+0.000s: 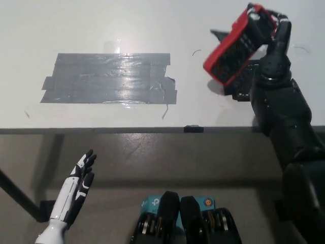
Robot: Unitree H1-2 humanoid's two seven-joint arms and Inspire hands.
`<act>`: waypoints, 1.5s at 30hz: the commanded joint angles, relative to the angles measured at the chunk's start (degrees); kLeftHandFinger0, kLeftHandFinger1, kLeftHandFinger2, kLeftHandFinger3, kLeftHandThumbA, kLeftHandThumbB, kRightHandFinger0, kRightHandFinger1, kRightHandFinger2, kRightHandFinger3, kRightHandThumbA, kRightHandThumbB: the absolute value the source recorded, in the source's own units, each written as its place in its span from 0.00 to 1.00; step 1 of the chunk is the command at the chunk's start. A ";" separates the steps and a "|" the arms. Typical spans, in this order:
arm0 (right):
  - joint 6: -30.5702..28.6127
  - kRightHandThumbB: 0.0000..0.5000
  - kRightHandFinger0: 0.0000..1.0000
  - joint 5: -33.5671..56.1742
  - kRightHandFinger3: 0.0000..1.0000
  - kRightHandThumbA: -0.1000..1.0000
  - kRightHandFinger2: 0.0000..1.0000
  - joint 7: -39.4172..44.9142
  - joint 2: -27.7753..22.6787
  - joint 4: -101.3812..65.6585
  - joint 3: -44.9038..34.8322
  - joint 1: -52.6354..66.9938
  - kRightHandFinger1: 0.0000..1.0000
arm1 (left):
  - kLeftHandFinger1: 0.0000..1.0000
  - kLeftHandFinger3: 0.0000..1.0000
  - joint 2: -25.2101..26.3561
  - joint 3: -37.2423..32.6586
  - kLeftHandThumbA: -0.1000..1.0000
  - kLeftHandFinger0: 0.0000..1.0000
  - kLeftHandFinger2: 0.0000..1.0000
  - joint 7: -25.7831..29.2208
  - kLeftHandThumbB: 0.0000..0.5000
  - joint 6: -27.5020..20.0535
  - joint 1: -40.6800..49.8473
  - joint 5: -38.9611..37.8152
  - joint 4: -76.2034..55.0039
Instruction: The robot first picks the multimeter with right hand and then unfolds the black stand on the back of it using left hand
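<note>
The black right hand (271, 38) grips the red-cased, rectangular multimeter (238, 44) by its far end, fingers wrapped around the case edge, and holds it in the air over the white table (152, 25), to the right of the grey patch of duct tape (109, 79) stuck on the tabletop. The meter is tilted, its near end dipping toward the tape patch. A dark face ringed by the red case points toward the camera; the black stand sticks out from behind the case at its upper left. Holding it by one end seems meant to leave the rest of the case free for the other hand to reach. A dark shadow lies on the table under the meter, which suggests it is clear of the surface.

The white left hand (76, 190) rests well below the table's front edge, far from the tape patch and the meter, fingers straight and slightly apart, holding nothing. The pick looks done; the stand already sticks out from the case.
</note>
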 commanded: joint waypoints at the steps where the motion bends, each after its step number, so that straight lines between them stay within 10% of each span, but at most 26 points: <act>1: -3.36 0.38 0.00 14.33 0.69 0.00 0.75 9.25 2.67 -19.98 -6.13 -0.68 0.34 | 1.00 1.00 0.73 0.50 1.00 1.00 1.00 -0.10 0.25 -1.07 0.23 -0.03 -2.50; 11: 12.81 0.22 0.00 38.84 0.96 0.00 0.90 17.97 10.83 -51.49 -9.60 8.47 0.43 | 1.00 1.00 -2.74 -1.36 1.00 1.00 1.00 -0.97 0.15 0.87 -0.61 -3.25 -20.79; 20: 21.79 0.24 0.00 53.86 1.00 0.00 0.89 21.69 15.13 -68.12 -4.83 18.72 0.51 | 1.00 1.00 -6.33 -4.73 1.00 1.00 1.00 -2.45 0.37 7.42 -7.68 -6.97 -36.51; 45: 24.38 0.26 0.00 66.25 1.00 0.00 0.95 21.92 16.08 -87.24 12.01 33.20 0.43 | 1.00 1.00 -11.76 -8.21 1.00 1.00 1.00 -2.43 0.41 10.84 -18.04 -1.03 -40.13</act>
